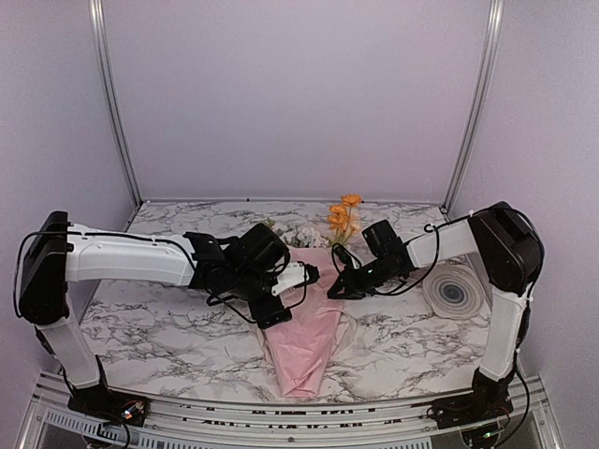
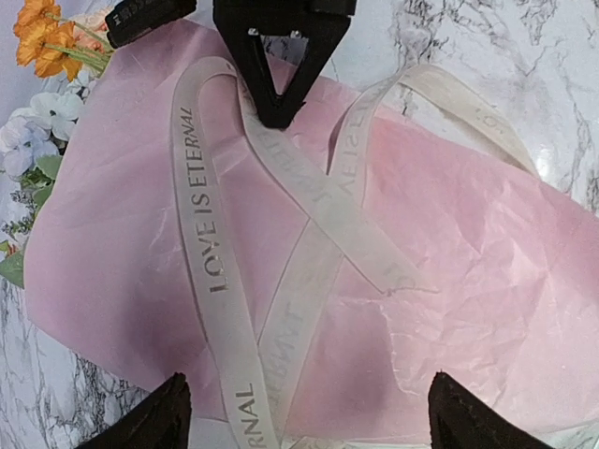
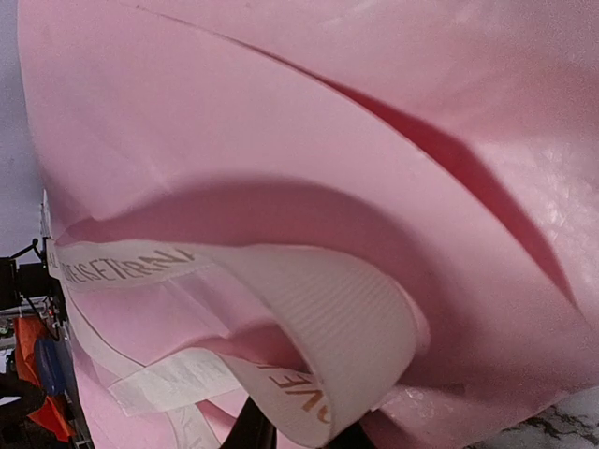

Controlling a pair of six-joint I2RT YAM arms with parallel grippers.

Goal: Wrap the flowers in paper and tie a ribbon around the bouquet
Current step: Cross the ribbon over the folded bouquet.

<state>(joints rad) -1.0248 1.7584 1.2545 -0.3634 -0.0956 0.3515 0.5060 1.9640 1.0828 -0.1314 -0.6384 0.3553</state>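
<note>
Small dark capital letters run along the pale cream ribbon (image 2: 211, 271). In the left wrist view one strand reads "LOVE IS ETERNAL", and a second printing lower on it ends in "NAL". The lettering on the crossing strands is faint but partly readable. The right wrist view shows the fragments "IS ETERNA" and "VE".

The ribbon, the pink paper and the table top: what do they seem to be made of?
The ribbon looks like woven fabric, matte and half sheer: fine ribs show in the right wrist view, and pink shows through. The paper looks tissue-thin, matte, full of small crinkles. The table top is smooth, white with grey veins like marble; stone or print, I cannot tell.
</note>
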